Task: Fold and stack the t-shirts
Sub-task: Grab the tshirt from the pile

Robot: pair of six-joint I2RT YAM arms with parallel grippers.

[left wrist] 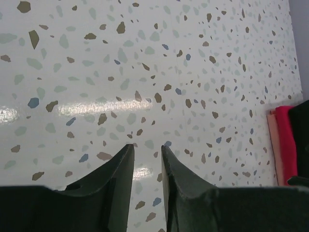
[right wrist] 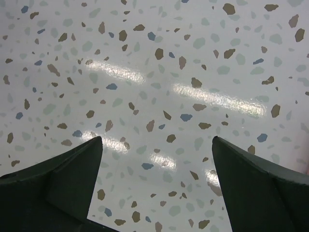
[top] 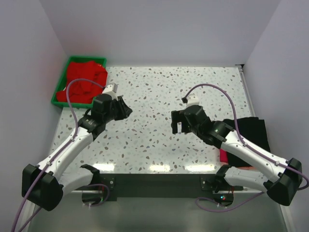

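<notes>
Red cloth sits crumpled in the green tray (top: pixel 60 83) just beyond the left gripper (top: pixel 124 109) — its fingers nearly closed, empty. Right gripper (top: pixel 176 123) spread wide, empty, folded shirts (top: pixel 251 133) to the right of it. That red t-shirt (top: pixel 84 82) looks limp and light — pinch a raised fold.

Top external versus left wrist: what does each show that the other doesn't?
Only the top external view shows the green tray holding the red t-shirt, both arms, and the right gripper, which is open. Only the left wrist view shows the left gripper close up, with just a narrow gap between its fingers. Both show the speckled table and the folded stack at its right edge, black t-shirt over magenta t-shirt.
</notes>
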